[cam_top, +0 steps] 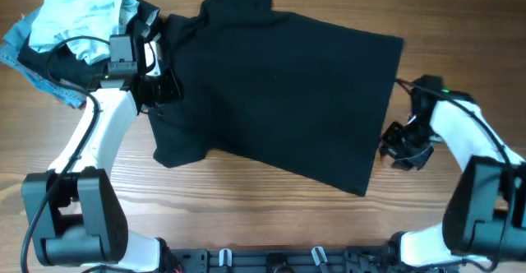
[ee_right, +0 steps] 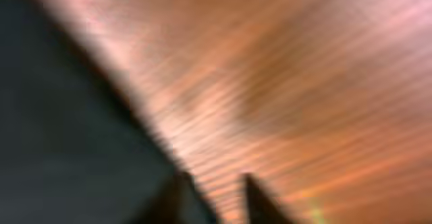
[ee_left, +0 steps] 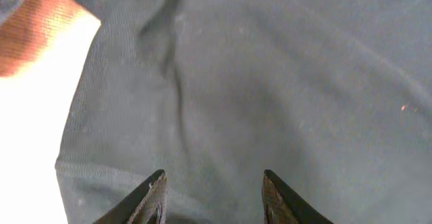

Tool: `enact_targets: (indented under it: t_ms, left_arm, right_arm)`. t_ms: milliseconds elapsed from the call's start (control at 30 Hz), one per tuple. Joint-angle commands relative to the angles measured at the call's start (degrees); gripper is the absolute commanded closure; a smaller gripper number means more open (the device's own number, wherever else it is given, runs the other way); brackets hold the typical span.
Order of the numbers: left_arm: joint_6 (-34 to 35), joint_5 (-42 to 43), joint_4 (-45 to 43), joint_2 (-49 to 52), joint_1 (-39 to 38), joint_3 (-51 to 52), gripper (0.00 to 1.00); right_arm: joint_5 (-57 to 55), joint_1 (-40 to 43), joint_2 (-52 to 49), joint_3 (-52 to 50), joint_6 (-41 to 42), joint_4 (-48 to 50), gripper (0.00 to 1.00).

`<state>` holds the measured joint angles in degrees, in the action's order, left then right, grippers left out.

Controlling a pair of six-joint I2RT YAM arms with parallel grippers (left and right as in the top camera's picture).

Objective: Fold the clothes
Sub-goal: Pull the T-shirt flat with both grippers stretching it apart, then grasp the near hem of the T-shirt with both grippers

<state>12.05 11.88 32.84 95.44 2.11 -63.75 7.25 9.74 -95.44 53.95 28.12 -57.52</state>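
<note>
On my overhead feed the black shirt (cam_top: 279,84) is spread out flat across the middle of the table (cam_top: 271,215), one sleeve pointing to the far edge and the other lying at its near left corner. A pile of clothes (cam_top: 74,26), light blue and dark pieces heaped together, sits at the far left corner of the table, touching the shirt's left end.

The left claw (cam_top: 160,80) is over the shirt's left edge, just beside that pile. From the left wrist camera I see its fingers (ee_left: 152,200) standing well apart with nothing between them but the dark cloth below, which has a soft crease running up from the gap. A strip of table shows along the left side of that view, washed out by glare.

The right claw (cam_top: 399,145) is at the shirt's right edge, near its near right corner, over bare wood just beside the cloth. The right wrist view is badly blurred, but I can make out the two fingertips (ee_right: 179,197) a little apart with wood grain showing between them and nothing gripped. The shirt fills the lower left of that view, its edge running diagonally down to the left-hand fingertip; I cannot tell whether that tip touches the cloth
</note>
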Motion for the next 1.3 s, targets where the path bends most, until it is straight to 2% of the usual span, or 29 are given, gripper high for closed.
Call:
enact_targets:
  t_ms: [0,67,133,167,267,300,333,400,433,467,500,533,600,633,667,700,733,767,800,933,1000,1067,1133,1267]
  left_arm:
    - [-1.4,0.3,1.0,-4.0,0.2,-0.1,0.54]
    - [-1.4,0.6,1.1,-7.9,0.1,-0.1,0.53]
    - [-1.4,0.7,1.7,-14.0,0.1,-0.1,0.48]
    - [-1.4,0.7,2.6,-17.6,0.2,-0.1,0.46]
    - [-1.4,0.7,3.9,-24.3,0.2,-0.1,0.41]
    - [-1.4,0.7,4.6,-26.2,0.2,-0.1,0.41]
    - [-1.4,0.7,5.2,-27.4,0.2,-0.1,0.4]
    - [-1.4,0.7,6.0,-28.4,0.2,-0.1,0.39]
    - [-1.4,0.7,6.5,-28.4,0.2,-0.1,0.39]
    - [-1.4,0.7,7.2,-28.4,0.2,-0.1,0.39]
    - [-1.4,0.7,7.6,-28.4,0.2,-0.1,0.39]
    - [-1.4,0.7,7.8,-28.4,0.2,-0.1,0.39]
    - [-1.4,0.7,8.0,-28.4,0.2,-0.1,0.36]
    - [-1.4,0.7,8.5,-28.3,0.2,-0.1,0.31]
    - [-1.4,0.7,9.7,-28.1,0.2,-0.1,0.25]
    - [-1.4,0.7,11.4,-27.8,0.2,-0.1,0.24]
    - [-2.0,0.1,13.9,-27.1,0.2,-0.1,0.22]
    - [-3.2,-0.1,16.0,-26.3,0.2,-0.1,0.22]
    - [-3.1,-1.0,18.2,-25.3,0.2,0.0,0.21]
    - [-3.1,-0.8,24.6,-18.3,0.0,0.9,0.27]
    - [-3.1,3.0,27.2,-13.3,-0.8,3.3,0.3]
    - [-2.6,7.0,28.5,-8.4,-1.7,6.4,0.39]
    - [-2.6,9.8,26.9,-4.3,-3.1,10.6,0.39]
    - [-2.6,15.2,20.4,0.9,-5.7,15.7,0.4]
  right_arm:
    - [14.4,0.3,1.5,0.4,-13.2,1.3,0.31]
    - [14.0,-1.2,1.1,-1.2,-12.6,6.6,0.25]
    - [7.7,-1.5,1.0,-3.7,-6.6,13.4,0.26]
    - [4.3,-1.5,1.0,-4.3,-5.1,15.6,0.31]
    - [3.7,-1.5,1.0,-4.6,-5.6,20.5,0.69]
    - [3.7,-1.5,0.8,-4.7,-5.6,21.8,0.66]
    - [4.0,-1.5,0.5,-5.1,-5.6,22.6,0.43]
    - [3.9,-1.5,-0.9,-7.1,-5.5,24.6,0.44]
    - [4.0,-1.5,-2.1,-9.1,-5.4,26.8,0.5]
    - [3.9,-1.5,-3.1,-10.4,-5.4,28.7,0.64]
    - [3.1,-1.4,-3.5,-10.9,-5.4,29.8,0.88]
    - [-0.2,-0.8,-3.3,-10.6,-5.0,31.6,0.96]
    - [-5.6,2.6,-3.3,-7.5,-3.7,32.5,0.96]
    - [-7.4,4.8,-3.3,-5.5,-3.7,33.2,0.96]
    - [-7.4,7.4,-3.3,-3.5,-4.1,34.8,0.96]
    - [-5.9,9.8,-3.3,-1.4,-4.2,36.0,0.93]
    - [-3.6,11.5,-3.3,0.2,-5.6,36.1,0.63]
    - [-0.3,12.6,-3.1,1.5,-7.7,35.4,0.39]
    - [3.3,13.9,-2.6,3.2,-8.7,33.2,0.34]
    - [11.4,15.7,4.1,5.5,-10.8,22.1,0.32]
    - [13.9,15.7,9.5,5.5,-11.6,14.0,0.31]
    - [13.8,15.7,12.9,5.4,-11.6,5.6,0.27]
    - [13.8,15.7,13.4,5.2,-11.7,0.0,0.25]
    - [13.8,15.6,13.4,0.7,-12.1,-2.6,0.23]
